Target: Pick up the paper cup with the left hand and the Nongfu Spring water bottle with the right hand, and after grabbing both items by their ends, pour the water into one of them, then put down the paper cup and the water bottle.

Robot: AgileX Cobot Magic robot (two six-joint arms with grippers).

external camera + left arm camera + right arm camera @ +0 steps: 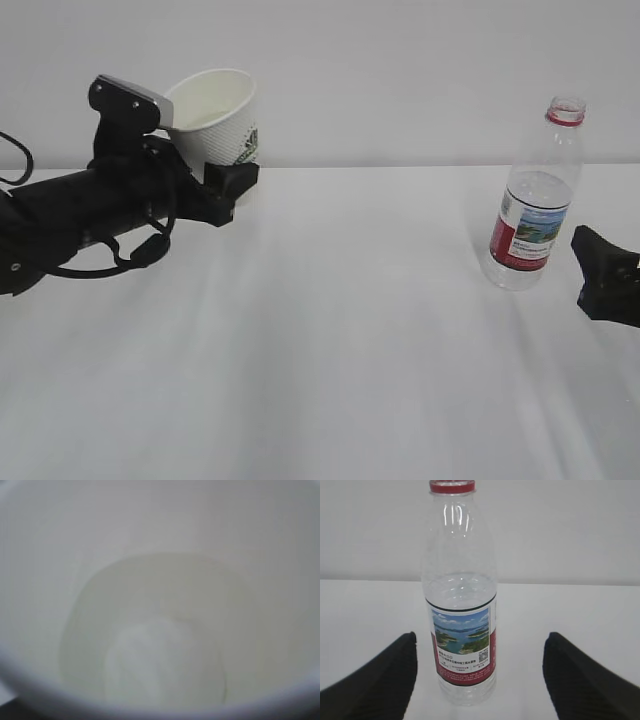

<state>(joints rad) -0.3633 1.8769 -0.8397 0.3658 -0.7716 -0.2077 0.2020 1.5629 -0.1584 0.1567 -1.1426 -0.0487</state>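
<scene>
The left hand grips the light, crushable paper cup, tilted above the table's back left, while the right hand, jaws spread, faces the smooth, mostly full bottle standing near the right edge, best gripped at its label.

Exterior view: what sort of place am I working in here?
Probably a lab or test bench: a bare white tabletop against a plain white wall, with only a paper cup and a water bottle staged.
</scene>
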